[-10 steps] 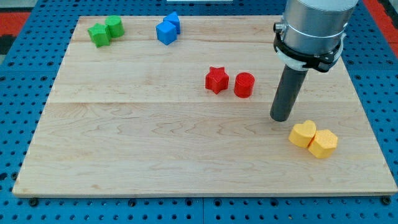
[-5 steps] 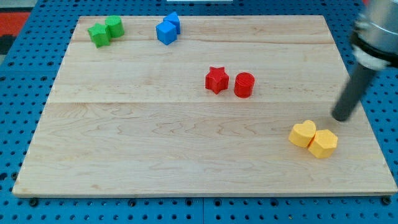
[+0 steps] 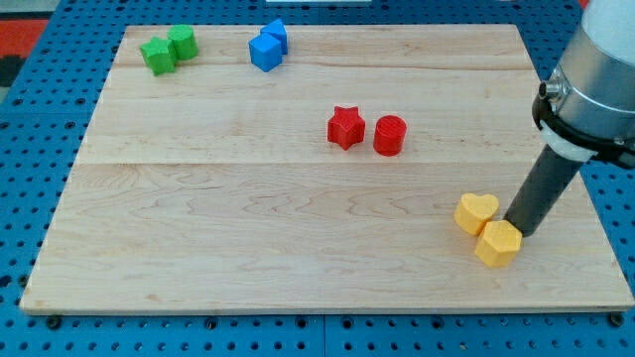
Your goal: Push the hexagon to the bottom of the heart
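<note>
Nearest me, the yellow hexagon (image 3: 498,244) lies near the view's bottom right of the wooden surface (image 3: 248,248), touching the yellow heart (image 3: 475,212) at the heart's 5 o'clock. My tip (image 3: 520,231) sits against the hexagon's 1 o'clock side, just beside the heart at its 3 o'clock. I have no jaws, only the rod. Farther up, mid-board, the red star (image 3: 345,127) and red cylinder (image 3: 390,135) stand close together. Farthest, along the top, are 2 blue blocks (image 3: 268,45) and 2 green blocks (image 3: 168,49). I read no writing.
</note>
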